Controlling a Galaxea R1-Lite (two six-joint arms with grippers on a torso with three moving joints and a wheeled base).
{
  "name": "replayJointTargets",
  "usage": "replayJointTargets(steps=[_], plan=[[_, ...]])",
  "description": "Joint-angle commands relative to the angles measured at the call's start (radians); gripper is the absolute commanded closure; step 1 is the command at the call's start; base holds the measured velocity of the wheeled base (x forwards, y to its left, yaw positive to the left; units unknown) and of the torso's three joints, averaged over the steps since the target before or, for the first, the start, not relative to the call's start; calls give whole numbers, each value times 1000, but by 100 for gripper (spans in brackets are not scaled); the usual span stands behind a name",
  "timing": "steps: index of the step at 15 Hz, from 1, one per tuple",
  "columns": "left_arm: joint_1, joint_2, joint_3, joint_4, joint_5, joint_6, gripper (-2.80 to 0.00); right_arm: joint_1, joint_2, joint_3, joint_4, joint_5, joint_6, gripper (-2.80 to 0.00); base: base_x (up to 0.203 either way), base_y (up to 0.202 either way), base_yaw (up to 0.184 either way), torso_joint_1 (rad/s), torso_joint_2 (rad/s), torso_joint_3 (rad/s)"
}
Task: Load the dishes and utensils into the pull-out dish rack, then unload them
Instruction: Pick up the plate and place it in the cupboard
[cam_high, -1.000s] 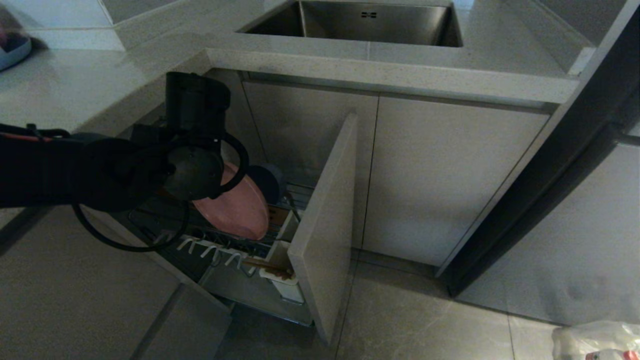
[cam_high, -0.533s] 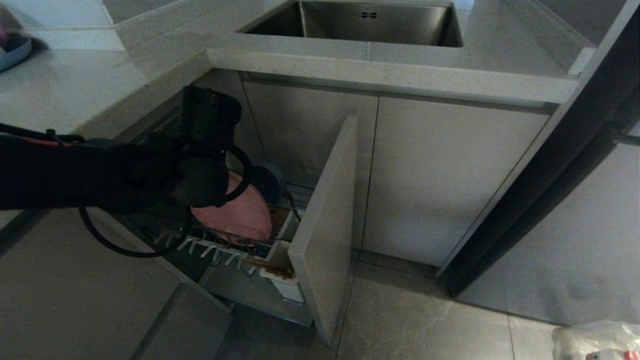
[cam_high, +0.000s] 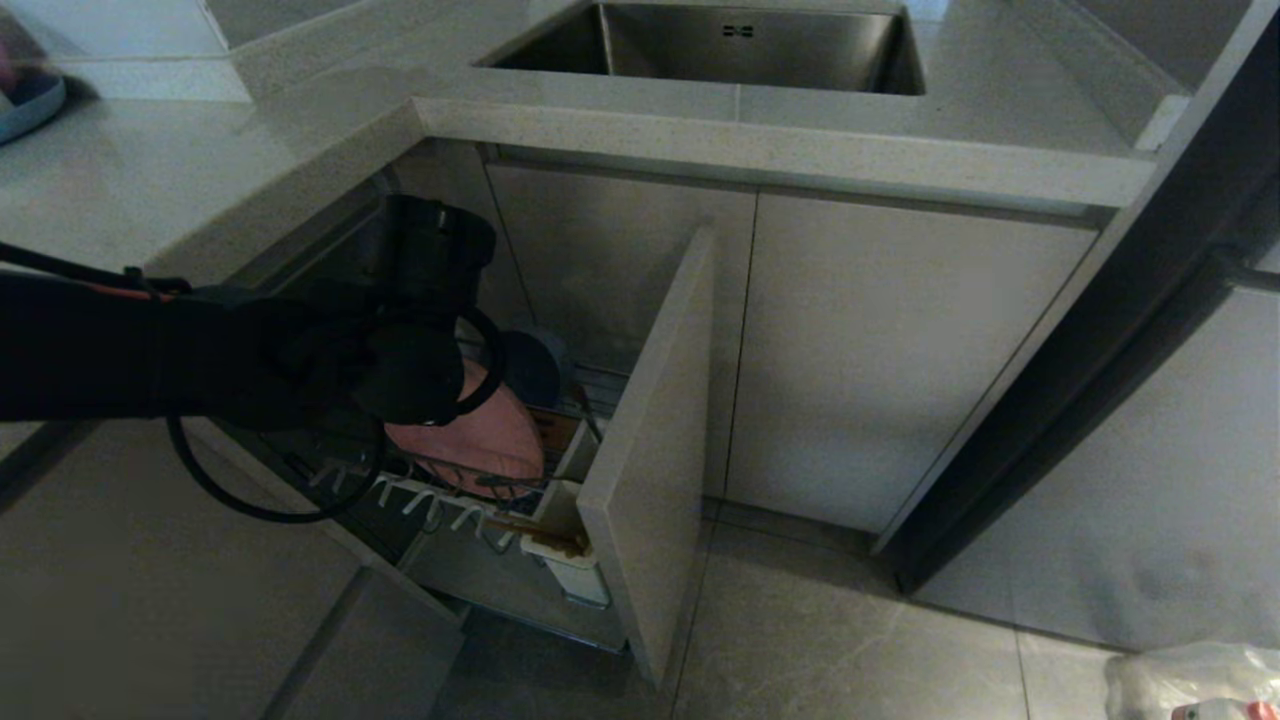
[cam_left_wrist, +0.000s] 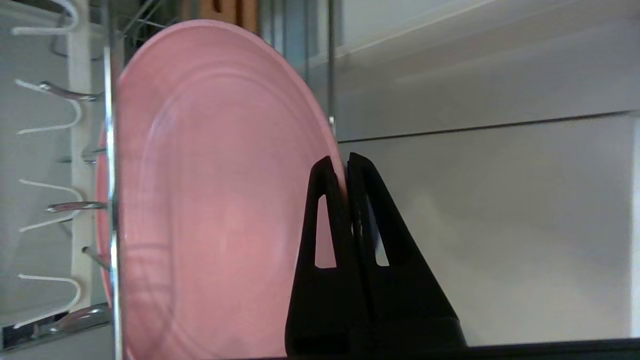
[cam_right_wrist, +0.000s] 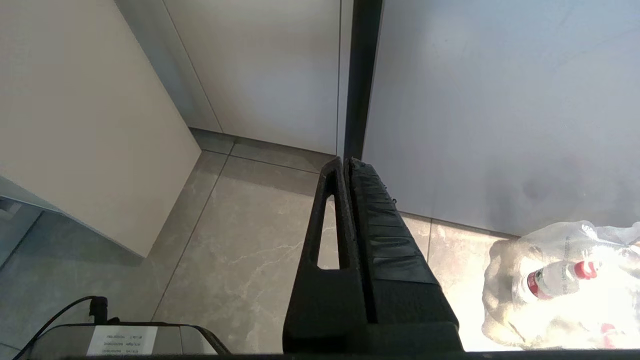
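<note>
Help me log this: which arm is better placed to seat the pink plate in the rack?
Left. Its pincer is shut on the pink plate, low in the rack; the right pincer hangs shut over floor.

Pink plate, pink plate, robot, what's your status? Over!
Left gripper shut on pink plate rim, plate on edge in pull-out rack. Right gripper shut, parked over floor. Blue-grey bowl close behind plate.

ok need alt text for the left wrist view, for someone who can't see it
The left gripper is shut on the rim of a pink plate standing on edge in the wire dish rack. White pegs line the rack beside the plate, with pale cabinet fronts behind.
</note>
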Motion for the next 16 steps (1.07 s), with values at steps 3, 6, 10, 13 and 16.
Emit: replayJointTargets(steps=[3, 6, 10, 13, 16], plan=[[2, 22, 0, 30, 4, -20, 0, 0, 0, 0, 0, -1, 0, 0, 0, 0, 0, 0, 0, 0], [4, 31, 0, 35, 4, -22, 0, 0, 0, 0, 0, 0, 0, 0, 0, 0, 0, 0, 0, 0], [3, 33, 0, 36, 4, -22, 0, 0, 0, 0, 0, 0, 0, 0, 0, 0, 0, 0, 0, 0], [2, 31, 0, 38, 4, -20, 0, 0, 0, 0, 0, 0, 0, 0, 0, 0, 0, 0, 0, 0], [2, 28, -3, 53, 3, -22, 0, 0, 0, 0, 0, 0, 0, 0, 0, 0, 0, 0, 0, 0]])
